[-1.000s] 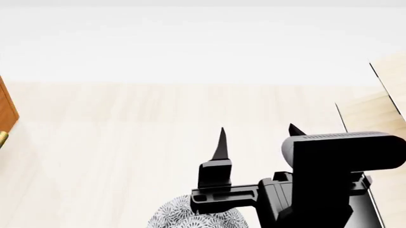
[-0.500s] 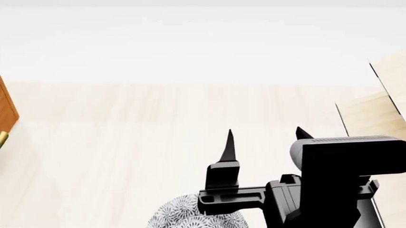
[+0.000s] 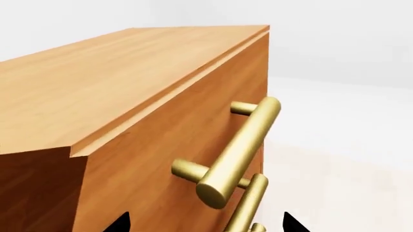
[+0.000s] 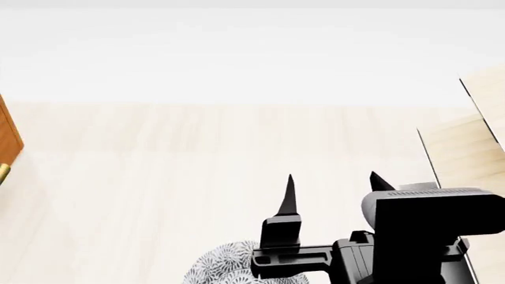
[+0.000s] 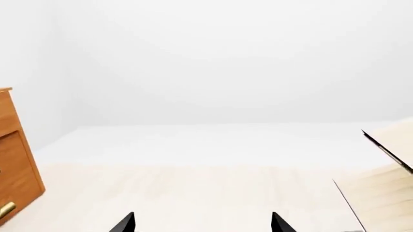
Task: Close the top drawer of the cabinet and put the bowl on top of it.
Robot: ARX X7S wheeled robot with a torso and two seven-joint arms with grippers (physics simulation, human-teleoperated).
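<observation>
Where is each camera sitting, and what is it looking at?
Left wrist view: sits near the left gripper, close to the cabinet, facing the top drawer; only its two jaw tips show.
Head view: on the robot's head, looking down at the floor; the right gripper, jaws apart, hangs to the right of the bowl.
Right wrist view: near the right gripper, facing the floor and far wall; only jaw tips show.
Shared: all three views show the cabinet.
</observation>
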